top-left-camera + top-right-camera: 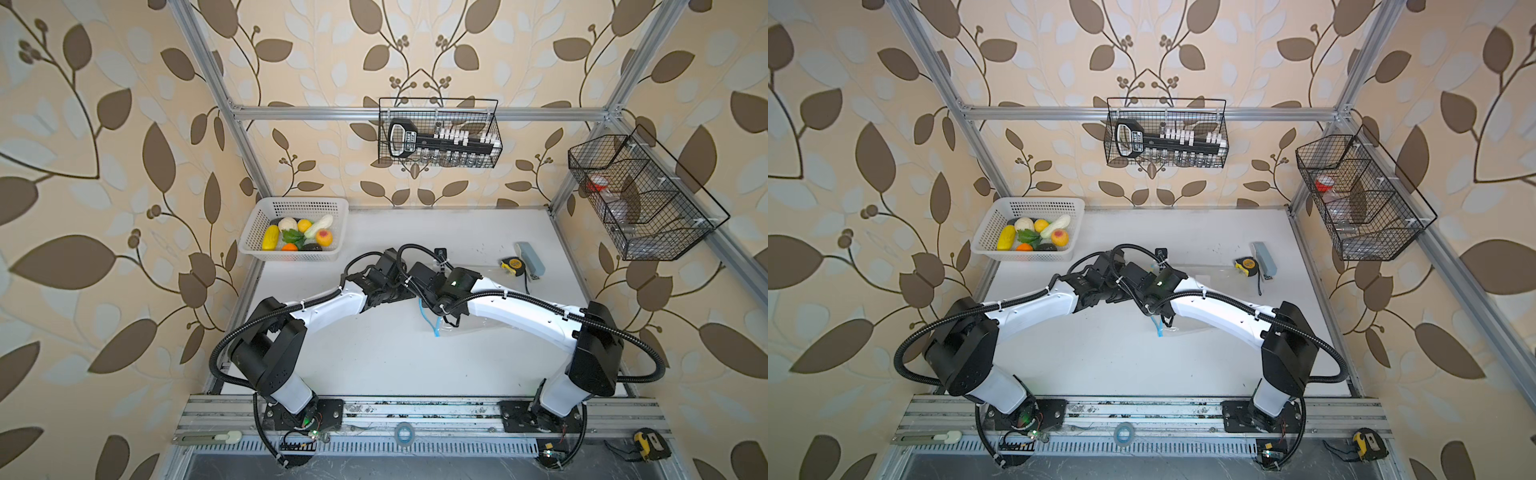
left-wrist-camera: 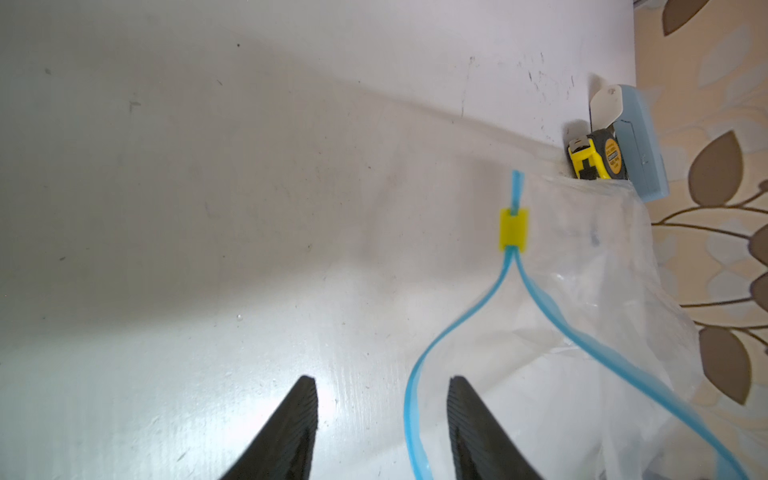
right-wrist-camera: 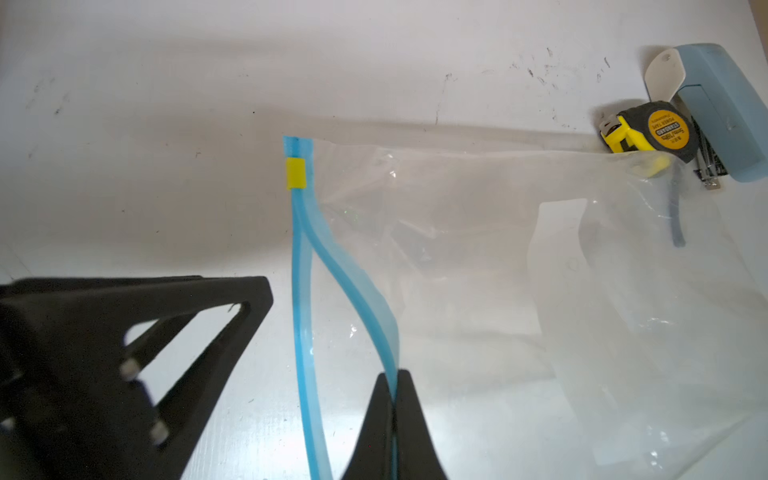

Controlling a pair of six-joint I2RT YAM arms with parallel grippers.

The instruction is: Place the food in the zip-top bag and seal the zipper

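Two grippers meet mid-table at the bag mouth. The right gripper [image 3: 394,384] is clenched on one lip of the zipper [image 3: 303,291]. That lip bows away from the other, so the mouth gapes from the yellow slider [image 3: 296,173] onward. The slider sits near the strip's far end, just short of the bag corner.

The left gripper [image 2: 382,390] is released, jaws apart, and the free lip runs between them close to one finger [image 2: 461,407]. I cannot tell if it touches.

The zip-top bag [image 3: 478,270] is right of centre, its mouth end held up off the table. Its far corner laps against the tape measure [image 1: 511,266], with a blue-grey case [image 1: 532,259] just beside that.

All the food [image 1: 297,237] sits in the white basket [image 1: 299,203] at the back-left table corner, well apart from the bag.

Open room:
- The bare table [image 1: 374,365] between the wrists and the base rail.
- A clear lane from the basket to the bag mouth.
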